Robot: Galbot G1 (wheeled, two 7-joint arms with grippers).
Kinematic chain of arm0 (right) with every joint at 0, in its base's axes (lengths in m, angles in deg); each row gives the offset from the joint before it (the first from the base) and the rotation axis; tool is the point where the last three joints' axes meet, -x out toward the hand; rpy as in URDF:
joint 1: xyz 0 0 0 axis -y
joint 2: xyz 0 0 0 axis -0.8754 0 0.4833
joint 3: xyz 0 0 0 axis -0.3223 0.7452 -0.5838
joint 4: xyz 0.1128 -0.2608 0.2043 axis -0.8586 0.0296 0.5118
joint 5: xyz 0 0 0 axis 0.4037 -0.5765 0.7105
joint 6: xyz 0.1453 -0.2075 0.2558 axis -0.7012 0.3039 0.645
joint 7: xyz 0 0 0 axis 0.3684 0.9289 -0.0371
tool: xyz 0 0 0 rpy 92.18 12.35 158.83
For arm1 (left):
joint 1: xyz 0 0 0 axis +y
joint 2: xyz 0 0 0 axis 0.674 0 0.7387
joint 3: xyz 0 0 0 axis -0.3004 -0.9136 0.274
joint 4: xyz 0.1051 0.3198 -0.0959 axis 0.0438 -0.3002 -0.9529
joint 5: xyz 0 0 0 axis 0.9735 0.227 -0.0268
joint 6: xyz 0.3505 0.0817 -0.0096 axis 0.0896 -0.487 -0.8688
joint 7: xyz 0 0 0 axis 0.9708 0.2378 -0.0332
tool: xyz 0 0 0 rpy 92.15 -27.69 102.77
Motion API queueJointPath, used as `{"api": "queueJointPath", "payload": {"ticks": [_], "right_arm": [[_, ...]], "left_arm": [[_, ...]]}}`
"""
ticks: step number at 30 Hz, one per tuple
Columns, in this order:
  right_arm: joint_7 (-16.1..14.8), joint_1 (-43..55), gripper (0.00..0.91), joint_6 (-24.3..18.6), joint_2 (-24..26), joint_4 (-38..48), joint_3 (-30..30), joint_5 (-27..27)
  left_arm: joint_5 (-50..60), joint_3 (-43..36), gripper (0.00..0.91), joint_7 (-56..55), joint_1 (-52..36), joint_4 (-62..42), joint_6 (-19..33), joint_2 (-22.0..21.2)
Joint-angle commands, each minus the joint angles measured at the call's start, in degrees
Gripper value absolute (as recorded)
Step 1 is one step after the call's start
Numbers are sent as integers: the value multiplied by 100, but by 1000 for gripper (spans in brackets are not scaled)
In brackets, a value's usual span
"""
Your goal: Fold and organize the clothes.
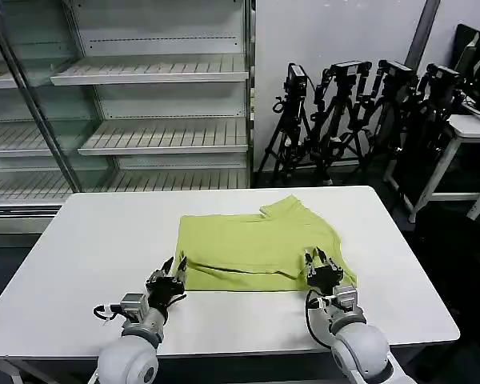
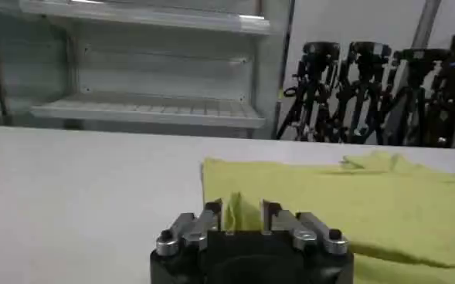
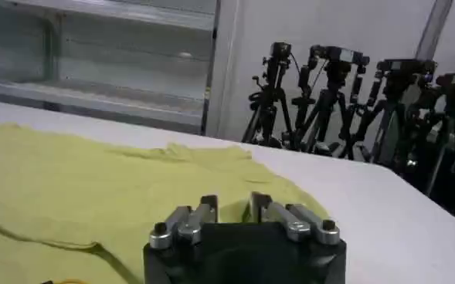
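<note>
White worktop fills the lower half of the head frame, with empty shelving upper left and camera tripods upper right. Left hand sits lower left of centre, at the near left corner of the T-shirt, fingers set narrowly apart with a pinch of yellow-green cloth between them. The T-shirt lies flat at frame centre, partly folded, plain side up. Right hand rests lower right of centre on the garment's near right corner, fingers narrowly parted over the cloth.
</note>
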Motion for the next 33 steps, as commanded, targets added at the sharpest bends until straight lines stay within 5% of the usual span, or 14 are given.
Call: {"api": "queueJointPath", "payload": {"ticks": [1, 15, 16, 17, 18, 19, 20, 21, 22, 33], "right_arm": [[4, -498, 907, 10, -14, -456, -422, -24], [261, -1038, 907, 549, -2, -213, -1411, 918], [262, -1037, 907, 573, -4, -175, -1394, 943], [264, -1033, 907, 584, -8, -126, -1359, 942], [261, -1028, 877, 585, -16, -113, -1325, 939], [257, -1025, 746, 585, -24, -118, -1300, 940], [244, -1024, 343, 586, -42, -130, -1245, 939], [232, -1023, 60, 585, -55, -137, -1201, 939], [223, -1021, 0, 577, -68, -139, -1141, 932], [178, -1009, 0, 426, -133, -97, -847, 800]], "left_arm": [[55, 181, 907, -1, 705, 470, 9, -65], [-267, 27, 907, -44, 398, 1, -130, -26], [-272, 11, 856, -40, 365, -46, -131, -42], [-280, -7, 121, -41, 335, -96, -134, -64], [-288, -30, 60, -50, 309, -126, -140, -83], [-287, -52, 40, -61, 284, -151, -143, -107], [-279, -72, 40, -74, 261, -180, -133, -142], [-277, -85, 40, -95, 242, -198, -117, -164], [-271, -93, 40, -91, 234, -214, -100, -180], [-254, 17, 40, -83, 235, -401, -87, -90]]}}
